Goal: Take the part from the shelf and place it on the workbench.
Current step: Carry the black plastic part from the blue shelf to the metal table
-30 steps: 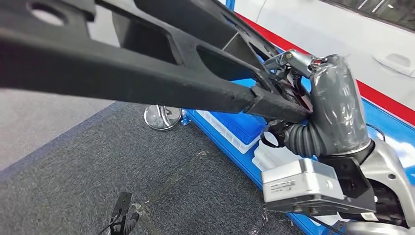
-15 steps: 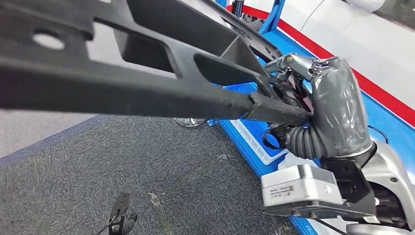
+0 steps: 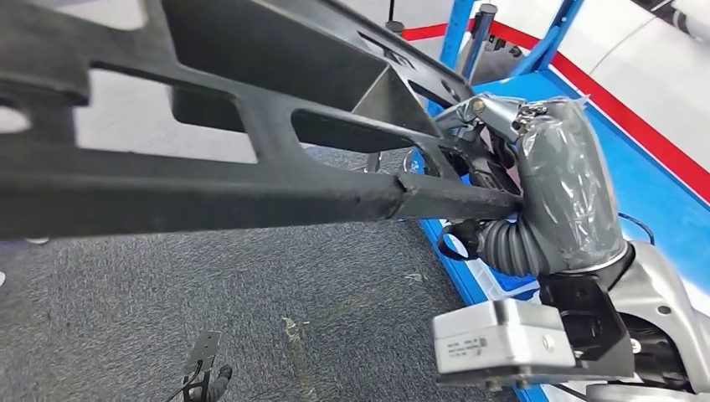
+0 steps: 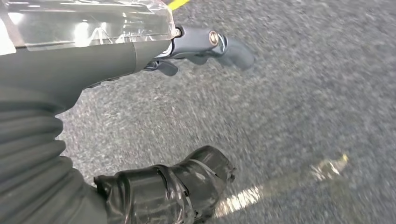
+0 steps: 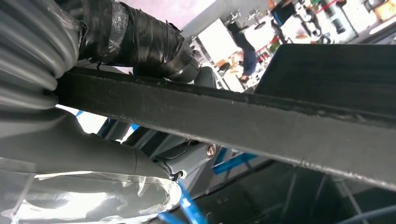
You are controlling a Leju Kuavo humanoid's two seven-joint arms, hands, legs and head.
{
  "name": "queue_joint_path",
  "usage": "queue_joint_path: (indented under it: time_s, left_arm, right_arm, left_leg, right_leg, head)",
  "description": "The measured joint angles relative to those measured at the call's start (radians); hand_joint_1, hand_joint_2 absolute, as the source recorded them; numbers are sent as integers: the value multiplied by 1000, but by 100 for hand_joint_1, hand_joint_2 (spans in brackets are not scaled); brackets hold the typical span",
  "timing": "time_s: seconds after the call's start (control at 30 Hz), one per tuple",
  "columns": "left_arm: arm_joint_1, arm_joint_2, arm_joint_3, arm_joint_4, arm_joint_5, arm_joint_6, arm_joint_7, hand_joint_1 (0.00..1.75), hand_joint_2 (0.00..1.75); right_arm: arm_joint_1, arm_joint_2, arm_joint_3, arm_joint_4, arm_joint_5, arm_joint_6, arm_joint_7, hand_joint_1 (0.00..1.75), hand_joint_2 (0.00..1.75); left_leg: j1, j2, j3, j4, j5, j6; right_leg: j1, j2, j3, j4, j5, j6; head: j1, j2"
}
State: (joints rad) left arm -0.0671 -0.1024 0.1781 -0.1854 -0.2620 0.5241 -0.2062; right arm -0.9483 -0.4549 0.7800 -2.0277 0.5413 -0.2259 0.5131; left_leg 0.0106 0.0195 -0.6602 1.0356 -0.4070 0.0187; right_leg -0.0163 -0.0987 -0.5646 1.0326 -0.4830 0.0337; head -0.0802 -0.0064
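Head view: the right hand [image 3: 494, 180], raised at the right of the scene, grips one end of the part [image 3: 251, 117], a long black frame with cut-out openings that runs from the hand across the upper left of the view, held in the air above the dark grey carpeted floor [image 3: 251, 318]. The fingers [image 3: 481, 109] curl over the top of the part's end bar and the ribbed grey thumb side lies beneath it, so the bar is clamped between them. A silver camera box [image 3: 498, 339] sits at the right wrist. Beyond the hand stands a blue frame [image 3: 544, 50], with a red stripe [image 3: 636, 126] along the blue surface beside it. Right wrist view: the part's bar [image 5: 224, 116] crosses the picture diagonally, with the dark taped thumb [image 5: 140, 39] wrapped against one side of it and the grey fingers [image 5: 70, 144] on the other. Left wrist view: the left hand [image 4: 140, 116] hangs over the carpet [image 4: 303, 93], holding nothing; its taped dark thumb [image 4: 182, 184] and its grey fingers [image 4: 201, 42] stand apart with open floor between them.
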Motion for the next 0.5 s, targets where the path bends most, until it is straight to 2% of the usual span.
queue_joint_path:
  time_s: [0.03, 0.1, 0.13, 0.17, 0.2, 0.23, 0.27, 0.33, 0.37, 0.4, 0.47, 0.5]
  left_arm:
    - [0, 1, 0, 0, 0, 0, 0, 0, 175]
    - [-2, 1, 0, 0, 0, 1, 0, 0, 175]
    - [-4, 1, 0, 0, 0, 1, 1, 0, 175]
    - [-4, 1, 0, 0, 0, 1, 2, 0, 175]
    - [-4, 1, 0, 0, 0, 1, 2, 0, 175]
    - [-3, 1, 0, 0, -1, 1, 3, 0, 175]
    - [-3, 1, 0, 0, -1, 2, 3, 0, 175]
    - [-4, 1, 0, 0, -1, 2, 4, 0, 175]
    - [-5, 1, 0, 0, -1, 2, 5, 0, 175]
    - [-5, 1, 0, 0, -1, 2, 5, 0, 175]
    - [-2, 1, 0, 0, -2, 3, 8, 0, 175]
    - [0, 2, 0, 0, -3, 3, 9, 0, 175]
  right_arm:
    - [0, 0, 0, 0, 0, 0, 0, 171, 175]
    - [0, 0, 0, -1, 0, 3, 0, 171, 175]
    - [1, 0, 1, -1, 0, 4, 0, 171, 175]
    - [2, 0, 1, -1, 0, 6, 0, 171, 175]
    - [2, 0, 3, -1, 0, 7, 0, 171, 175]
    - [3, 0, 4, -1, 0, 7, 0, 171, 175]
    - [3, 0, 4, -2, 0, 7, 0, 171, 175]
    - [3, 0, 5, -2, 0, 7, 0, 171, 175]
    - [2, 0, 5, -2, 0, 8, 0, 171, 175]
    - [2, 0, 5, -3, 0, 8, 0, 171, 175]
    - [2, 1, 6, -6, 0, 8, 0, 171, 175]
    - [2, 1, 7, -7, 0, 9, 0, 171, 175]
  left_leg:
    - [1, -10, 2, -3, 2, 7]
    - [0, -31, 3, -5, 4, 17]
    - [-2, -43, 3, -5, 4, 20]
    - [-5, -56, 3, -5, 4, 22]
    - [-7, -70, 3, -5, 5, 23]
    - [-9, -85, 3, -4, 5, 24]
    - [-10, -100, 4, -4, 5, 24]
    - [-11, -127, 2, -1, 6, 22]
    - [-10, -140, -2, 0, 8, 19]
    - [-7, -152, -6, 0, 10, 15]
    - [-4, -174, -13, -4, 16, 4]
    - [-6, -160, -16, 0, 14, -1]
  right_leg:
    - [-3, 25, -10, 26, -19, 2]
    - [-2, 81, -62, 138, -78, 0]
    - [0, 92, -97, 207, -104, -3]
    - [3, 96, -127, 260, -117, -6]
    - [5, 98, -144, 282, -112, -9]
    - [7, 102, -143, 266, -88, -14]
    - [8, 111, -124, 212, -49, -20]
    - [7, 162, -72, 77, 15, -31]
    - [7, 183, -52, 32, 30, -33]
    - [9, 193, -42, 10, 33, -33]
    - [10, 171, -33, -1, 34, -33]
    - [8, 157, -27, -8, 36, -36]
  head:
    - [1, 0]
    - [4, 0]
    - [4, 0]
    - [3, 0]
    - [3, 0]
    - [3, 0]
    - [3, 0]
    - [3, 0]
    - [3, 0]
    - [3, 0]
    - [2, 0]
    - [1, 0]
